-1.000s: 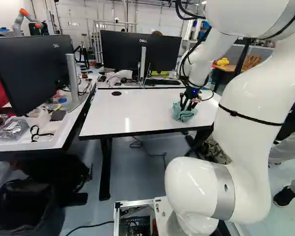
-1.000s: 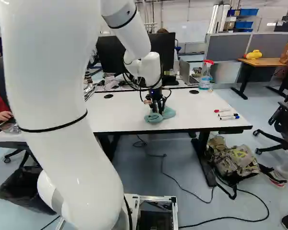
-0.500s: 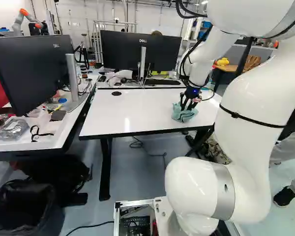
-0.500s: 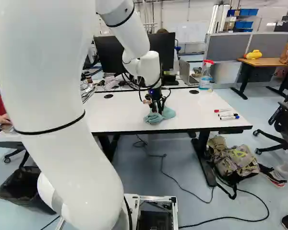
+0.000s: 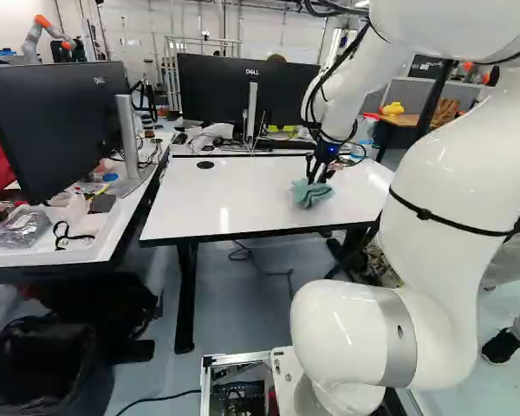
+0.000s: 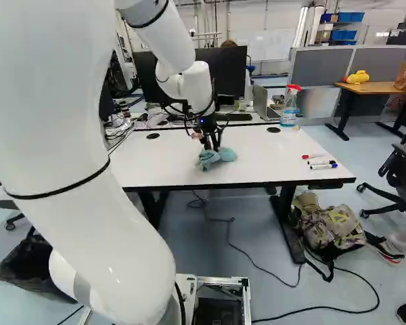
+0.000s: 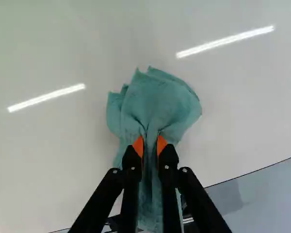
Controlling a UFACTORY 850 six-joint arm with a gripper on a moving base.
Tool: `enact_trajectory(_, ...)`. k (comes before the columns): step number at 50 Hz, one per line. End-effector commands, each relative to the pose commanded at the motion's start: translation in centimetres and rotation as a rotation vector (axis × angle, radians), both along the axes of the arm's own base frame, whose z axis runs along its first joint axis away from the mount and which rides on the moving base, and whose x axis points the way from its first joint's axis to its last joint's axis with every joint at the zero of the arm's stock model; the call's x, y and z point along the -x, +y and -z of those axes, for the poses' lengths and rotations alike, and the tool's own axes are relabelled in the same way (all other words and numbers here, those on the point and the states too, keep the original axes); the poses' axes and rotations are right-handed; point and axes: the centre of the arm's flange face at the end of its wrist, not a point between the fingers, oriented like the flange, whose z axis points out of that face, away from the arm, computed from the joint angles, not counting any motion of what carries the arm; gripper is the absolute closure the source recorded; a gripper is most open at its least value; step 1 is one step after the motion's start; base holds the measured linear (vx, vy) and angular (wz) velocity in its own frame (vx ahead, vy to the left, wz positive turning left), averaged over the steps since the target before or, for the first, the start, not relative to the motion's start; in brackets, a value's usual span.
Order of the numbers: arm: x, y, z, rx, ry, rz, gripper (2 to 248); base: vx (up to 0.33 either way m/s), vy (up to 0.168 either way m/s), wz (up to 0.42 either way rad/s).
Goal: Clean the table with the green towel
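Note:
My black gripper point(image 6: 210, 143) points down over the white table point(image 6: 164, 157), at its front right part in the left base view. The green towel point(image 6: 215, 158) is bunched beneath it and rests on the tabletop. In the wrist view the gripper point(image 7: 150, 145) is shut on the towel point(image 7: 155, 99), with a fold pinched between the orange pads. Cloth spreads out ahead of the fingers and also hangs back between them. The left base view shows the towel point(image 5: 311, 192) below the fingertips too.
On the table stand a spray bottle point(image 6: 290, 106) and several markers point(image 6: 320, 162) to the right. Monitors point(image 5: 247, 91) rise behind it. A side table point(image 5: 48, 243) with a tray adjoins at left. A backpack point(image 6: 328, 227) lies on the floor. Another robot point(image 5: 45, 35) stands far back.
The arm has carried the towel across the tabletop, toward the left in both base views and slightly away from the front edge. The base has not moved.

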Motion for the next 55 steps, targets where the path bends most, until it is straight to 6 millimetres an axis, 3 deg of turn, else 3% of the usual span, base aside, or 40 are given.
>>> enact_trajectory(31,0.0,5.7,0.0,0.0,0.002,-0.118,199,0.0,0.0,0.0)
enact_trajectory(55,0.1,6.1,0.0,0.0,0.002,-0.126,199,0.0,0.0,0.0)
